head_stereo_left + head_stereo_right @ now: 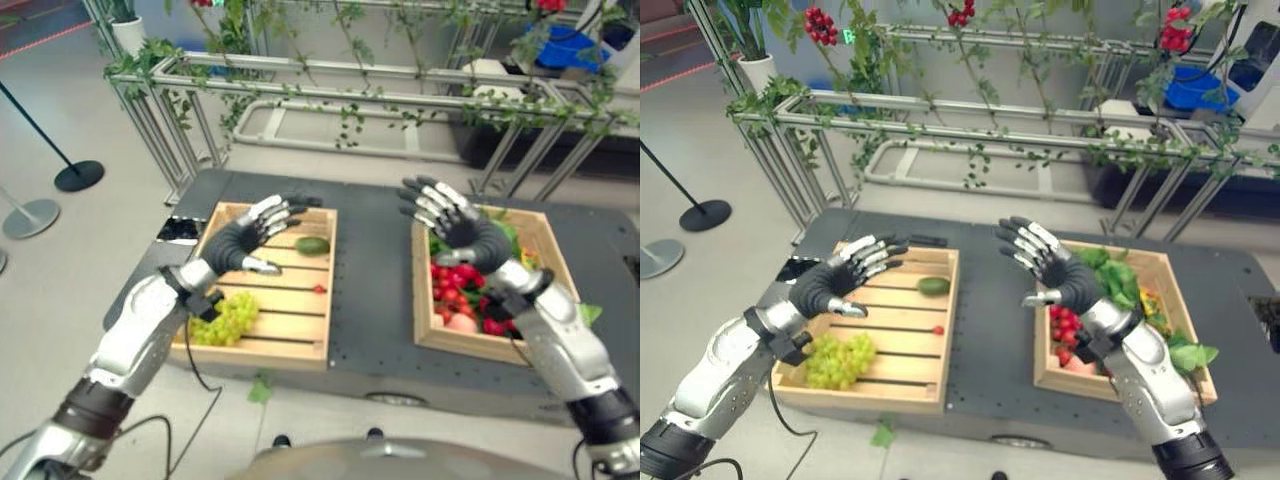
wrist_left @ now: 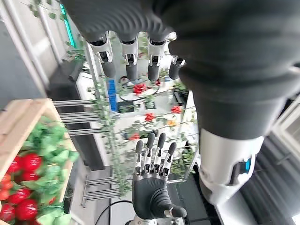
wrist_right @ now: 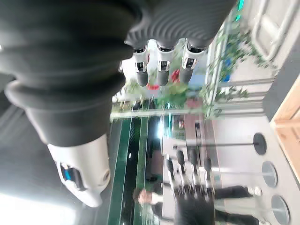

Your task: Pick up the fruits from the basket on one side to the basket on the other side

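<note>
You have both hands empty, fingers spread: left hand over the left crate, right hand over the right crate. Grapes at 7 o'clock, an avocado perhaps at 1; most fruit remains right.

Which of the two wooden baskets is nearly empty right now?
The basket under the left hand: the left basket shows bare slats with few fruits, while the right basket is heaped with red fruit and leaves.
</note>
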